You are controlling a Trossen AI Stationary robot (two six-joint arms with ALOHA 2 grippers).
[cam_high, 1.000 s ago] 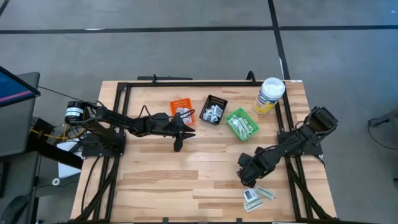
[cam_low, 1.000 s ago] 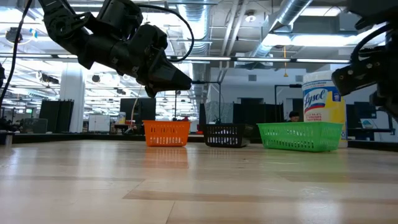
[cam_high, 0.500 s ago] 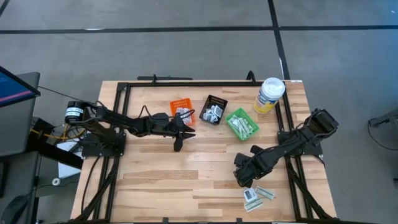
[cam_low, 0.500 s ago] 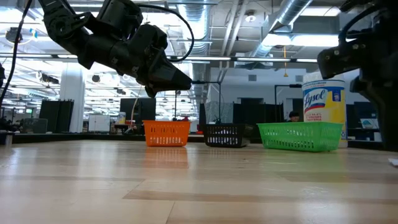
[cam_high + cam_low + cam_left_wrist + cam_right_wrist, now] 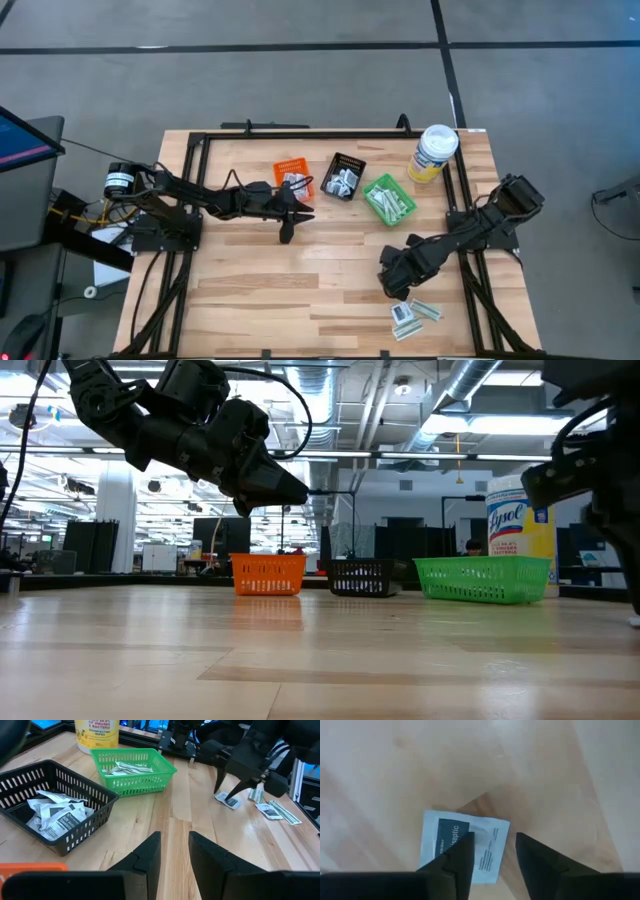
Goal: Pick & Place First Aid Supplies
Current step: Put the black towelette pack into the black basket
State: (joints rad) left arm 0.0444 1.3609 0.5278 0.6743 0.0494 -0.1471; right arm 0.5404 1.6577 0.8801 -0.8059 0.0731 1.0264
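Observation:
A white packet with blue print (image 5: 445,832) lies flat on the wood near the table's right front. My right gripper (image 5: 494,842) points down over it, open, one fingertip (image 5: 462,850) above the packet's print and the other beside its edge. The left wrist view shows the same gripper (image 5: 227,792) just over the packet (image 5: 229,801). More packets, one white (image 5: 405,315) and some pale-green strips (image 5: 428,310), lie flat just nearer the front edge. My left gripper (image 5: 305,214) hangs open and level in mid-air near the orange bin, holding nothing. My right gripper comes at the white packet from above, pointing down, with its fingers apart. I cannot tell whether its fingertips touch the packet, which lies flat on the table.
Three small bins stand in a row at the back: orange (image 5: 287,163), black (image 5: 350,157) and green (image 5: 380,181), each with packets inside. A yellow canister with a white lid (image 5: 433,152) stands at the back right. A black frame (image 5: 300,134) runs round the table.
My right arm has wavered slightly toward the table's left and back while staying over the packet. The left arm has kept still.

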